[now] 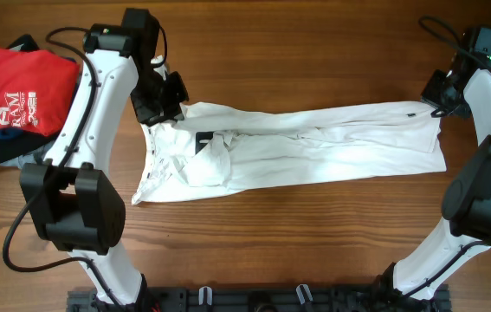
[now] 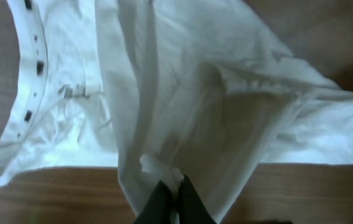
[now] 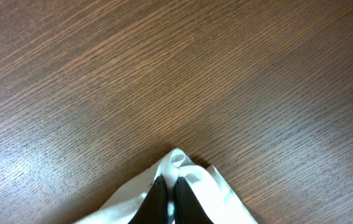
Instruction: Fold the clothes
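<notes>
I am starting a fold: my left gripper (image 2: 175, 190) and right gripper (image 3: 171, 186) each pinch a corner of the pants (image 1: 314, 143), which lie flat between them. Next, I think, both must lift together and pull back over the cloth.

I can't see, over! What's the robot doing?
Left gripper shut on cloth. Right gripper shut on its other end. It lies stretched out between them. Red shirt lies clear.

Robot lab bench: arms (image 1: 98, 95) flank wooden table (image 1: 314, 234).
</notes>
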Robot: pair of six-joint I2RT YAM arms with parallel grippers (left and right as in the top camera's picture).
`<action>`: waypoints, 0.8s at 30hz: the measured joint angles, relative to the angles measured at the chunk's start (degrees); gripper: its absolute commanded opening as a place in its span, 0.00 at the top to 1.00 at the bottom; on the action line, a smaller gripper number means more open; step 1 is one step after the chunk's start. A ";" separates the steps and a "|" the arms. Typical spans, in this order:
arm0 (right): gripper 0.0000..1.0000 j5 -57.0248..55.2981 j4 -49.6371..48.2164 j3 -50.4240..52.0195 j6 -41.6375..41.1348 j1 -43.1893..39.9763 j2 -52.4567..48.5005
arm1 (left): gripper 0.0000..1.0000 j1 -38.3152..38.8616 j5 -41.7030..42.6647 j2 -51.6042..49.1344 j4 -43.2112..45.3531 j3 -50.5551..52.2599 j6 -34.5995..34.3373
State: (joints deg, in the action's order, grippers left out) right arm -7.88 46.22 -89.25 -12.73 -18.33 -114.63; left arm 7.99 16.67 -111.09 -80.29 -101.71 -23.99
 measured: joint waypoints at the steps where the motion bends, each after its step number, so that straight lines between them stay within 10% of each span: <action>1: 0.96 -0.02 0.02 0.00 0.00 0.00 0.00 | 0.96 0.22 0.00 0.00 -2.73 0.02 0.15; 24: 0.96 6.08 -1.95 -4.72 1.14 -0.11 0.00 | 0.96 8.35 -11.30 0.04 -11.65 0.81 -2.91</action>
State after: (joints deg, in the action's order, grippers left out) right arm -1.80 44.27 -93.97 -11.60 -18.44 -114.63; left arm 16.34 5.37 -111.04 -91.94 -100.90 -26.89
